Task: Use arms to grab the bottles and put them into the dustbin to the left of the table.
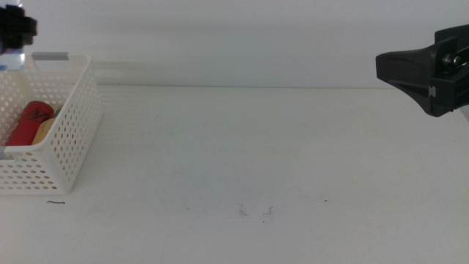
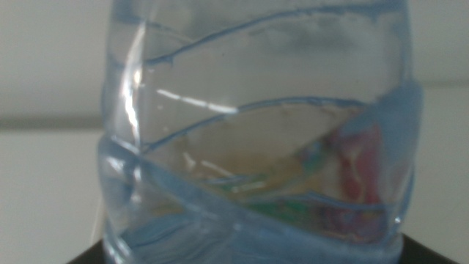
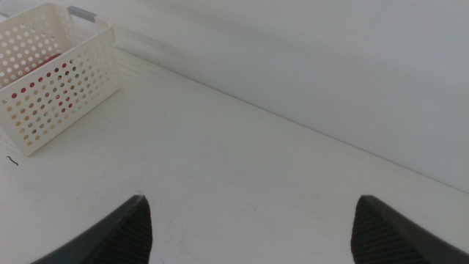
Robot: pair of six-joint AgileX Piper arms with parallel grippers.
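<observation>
At the far left of the middle view, the left gripper [image 1: 15, 33] hangs above the back corner of the white rectangular perforated plastic basket [image 1: 73, 132], which sits on the left part of the wide plain white tabletop [image 1: 256, 154]. Its wrist view is filled by the small clear ribbed water bottle [image 2: 256, 139], so the jaws are evidently clamped on it, though the jaws themselves are barely visible. Inside the basket lie the slim red drink can [image 1: 28, 121] and, just beside it, a yellowish item [image 1: 45, 128], probably the yellow-liquid bottle.

The step in hand appears to be the drop. To do it well, the bottle should be centred over the basket's open mouth, not over the rim or the grey handle strip [image 1: 50, 56], and released low so it does not bounce off the can.

At the right edge, the right gripper [image 1: 410, 73] waits above the table, jaws spread wide and holding nothing.
</observation>
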